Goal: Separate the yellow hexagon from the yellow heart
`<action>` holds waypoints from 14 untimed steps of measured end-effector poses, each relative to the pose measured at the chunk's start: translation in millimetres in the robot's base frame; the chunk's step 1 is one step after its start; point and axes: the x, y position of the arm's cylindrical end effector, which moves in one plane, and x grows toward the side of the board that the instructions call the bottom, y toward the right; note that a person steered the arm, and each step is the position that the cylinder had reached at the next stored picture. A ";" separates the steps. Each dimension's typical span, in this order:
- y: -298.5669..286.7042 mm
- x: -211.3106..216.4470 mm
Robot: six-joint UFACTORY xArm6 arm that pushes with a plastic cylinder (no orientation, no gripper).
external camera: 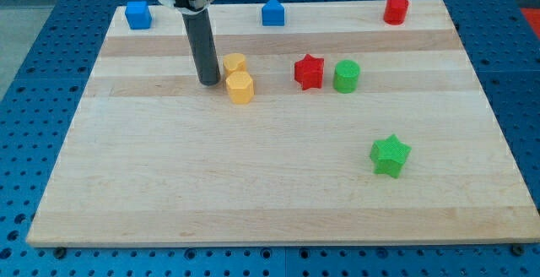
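Observation:
Two yellow blocks touch each other left of the board's middle. The lower one (240, 87) looks like the yellow hexagon. The upper one (234, 63) looks like the yellow heart, though its shape is hard to make out. My tip (208, 83) rests on the board just to the view's left of the pair. It is level with the seam between them, a small gap from the hexagon's left side. The dark rod rises from the tip towards the view's top.
A red star (309, 72) and a green cylinder (346, 76) stand right of the yellow pair. A green star (390, 155) is lower right. A blue cube (137, 14), a blue house-shaped block (272, 12) and a red cylinder (396, 9) line the top edge.

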 end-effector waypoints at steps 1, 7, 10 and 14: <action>0.0 -2.7; 6.6 -15.3; 59.5 -18.2; 87.0 29.1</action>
